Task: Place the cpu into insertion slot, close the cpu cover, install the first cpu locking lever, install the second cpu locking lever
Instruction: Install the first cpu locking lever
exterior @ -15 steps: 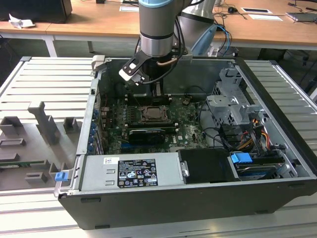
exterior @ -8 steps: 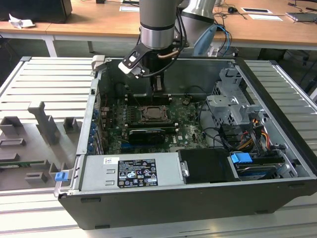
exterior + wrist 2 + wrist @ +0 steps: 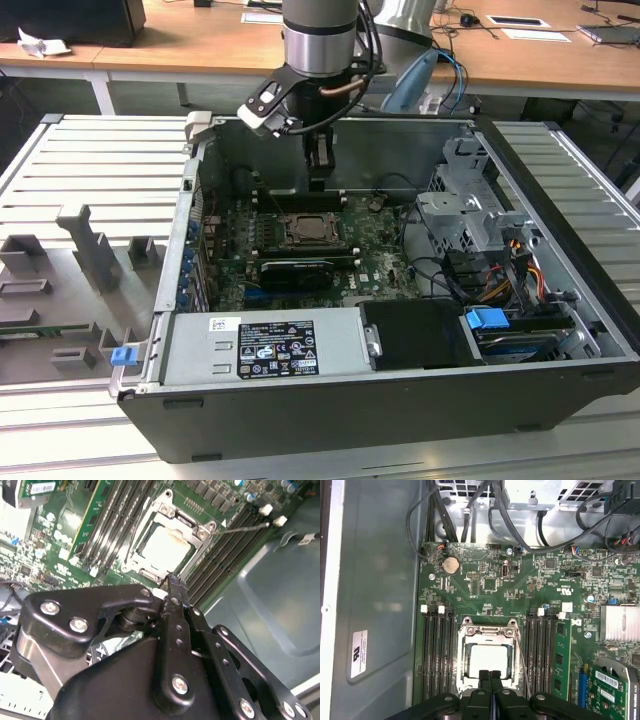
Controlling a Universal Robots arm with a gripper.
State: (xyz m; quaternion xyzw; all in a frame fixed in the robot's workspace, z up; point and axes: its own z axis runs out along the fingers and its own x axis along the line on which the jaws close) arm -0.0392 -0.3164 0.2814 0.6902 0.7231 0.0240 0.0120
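Note:
The cpu [image 3: 490, 659] lies pale and square in the insertion slot [image 3: 312, 231] on the green motherboard. The silvery cpu cover [image 3: 487, 630] is folded down around it, with the chip's face showing through the cut-out. In the second wrist view the cpu [image 3: 165, 547] and cpu cover [image 3: 189, 526] show the same. A thin locking lever [image 3: 522, 660] runs beside the socket and angles out over the memory slots [image 3: 245, 528]. My gripper [image 3: 490, 676] is shut with nothing in it, fingertips together just above the socket's edge [image 3: 173, 584]. In the exterior view the gripper [image 3: 320, 180] hangs over the board behind the socket.
Long black memory slots [image 3: 436, 655] flank the socket on both sides. The open case has a grey power supply [image 3: 265, 345] in front, a drive cage [image 3: 470, 215] with cables on the exterior view's right, and a metal wall [image 3: 375, 590] close by. A grey fixture tray [image 3: 80, 290] lies outside.

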